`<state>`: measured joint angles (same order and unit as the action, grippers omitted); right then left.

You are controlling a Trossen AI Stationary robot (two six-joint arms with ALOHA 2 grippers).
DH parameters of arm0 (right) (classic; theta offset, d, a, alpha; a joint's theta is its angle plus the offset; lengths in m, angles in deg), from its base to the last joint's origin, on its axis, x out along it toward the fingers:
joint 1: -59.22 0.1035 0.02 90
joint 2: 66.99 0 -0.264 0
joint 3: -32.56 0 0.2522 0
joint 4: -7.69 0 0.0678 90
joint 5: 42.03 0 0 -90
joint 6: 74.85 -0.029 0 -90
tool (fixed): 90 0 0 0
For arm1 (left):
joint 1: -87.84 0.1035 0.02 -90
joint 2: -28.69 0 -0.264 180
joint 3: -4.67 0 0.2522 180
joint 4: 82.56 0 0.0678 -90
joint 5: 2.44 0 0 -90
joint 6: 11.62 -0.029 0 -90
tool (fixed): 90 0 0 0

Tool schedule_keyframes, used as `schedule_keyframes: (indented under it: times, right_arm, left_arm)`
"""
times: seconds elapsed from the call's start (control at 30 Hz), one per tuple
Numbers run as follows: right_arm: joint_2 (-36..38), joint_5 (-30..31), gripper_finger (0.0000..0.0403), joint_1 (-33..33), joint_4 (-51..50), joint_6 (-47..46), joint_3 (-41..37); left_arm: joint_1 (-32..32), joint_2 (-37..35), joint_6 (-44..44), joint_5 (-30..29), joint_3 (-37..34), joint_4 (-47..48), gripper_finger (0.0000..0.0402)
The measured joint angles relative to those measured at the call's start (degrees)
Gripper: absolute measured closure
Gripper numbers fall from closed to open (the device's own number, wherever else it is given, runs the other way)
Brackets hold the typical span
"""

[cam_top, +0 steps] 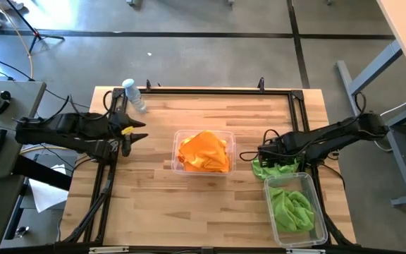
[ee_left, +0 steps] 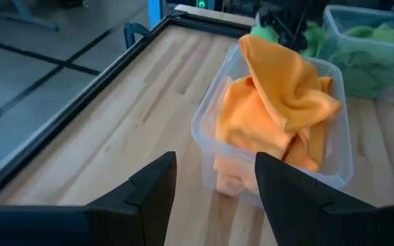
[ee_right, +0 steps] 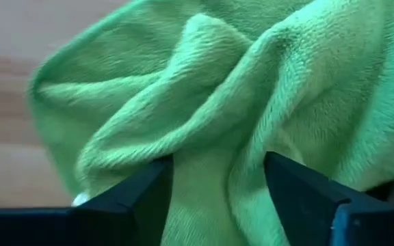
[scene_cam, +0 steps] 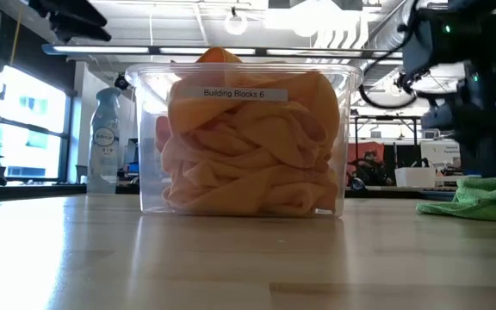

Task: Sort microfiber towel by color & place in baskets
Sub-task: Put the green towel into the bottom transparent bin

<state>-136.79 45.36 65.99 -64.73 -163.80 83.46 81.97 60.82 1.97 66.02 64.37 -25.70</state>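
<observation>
Right gripper [cam_top: 268, 154] is seen low over a lime green towel [cam_top: 273, 168] lying loose on the tabletop [cam_top: 154, 204]; in the right wrist view its two fingers [ee_right: 125, 198] are spread apart with a raised fold of the green cloth [ee_right: 211, 123] between them, pressed into the fabric but not closed on it. One loose green towel is counted on the wood, just beside the near basket [cam_top: 320, 212]. Two clear baskets are counted: one at the middle of the tabletop [cam_top: 176, 152], heaped with orange towels [cam_top: 204, 152], and one at the right front corner, holding green towels [cam_top: 291, 208]. How many cloths lie folded in each tub cannot be told. In the low view the orange-filled basket [scene_cam: 145, 129] carries a label, and the loose green towel [scene_cam: 480, 196] is seen flat at the right. Left gripper [cam_top: 134, 134] is held above the tabletop to the left of the orange basket, its fingers [ee_left: 152, 188] parted and empty. One spray bottle stands near the back edge.
</observation>
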Motion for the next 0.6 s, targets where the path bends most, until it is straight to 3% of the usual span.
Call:
schedule_keyframes:
  times: [0.17,0.27,0.37,0.53,0.6]
  right_arm:
    - [0.00,0.54,0.0162,0.00,6.78,-2.88,-5.92]
    - [0.15,0.38,0.0181,0.00,10.97,-3.85,-8.04]
    - [0.11,0.47,0.0239,0.00,12.36,-3.64,-8.02]
    - [0.11,0.90,0.0379,0.00,8.23,0.36,-4.09]
    - [0.11,1.92,0.0387,0.00,5.28,1.62,-1.16]
  left_arm:
    - [0.00,-5.29,3.80,0.59,-4.97,-0.14,0.0213]
    - [0.00,-7.65,5.53,0.72,-6.69,-0.05,0.0213]
    - [0.00,-8.68,6.29,0.72,-6.89,-0.32,0.0213]
    - [0.00,-9.03,5.27,0.75,-6.89,-2.54,0.0213]
    - [0.00,-9.01,4.76,0.76,-6.89,-3.57,0.0213]
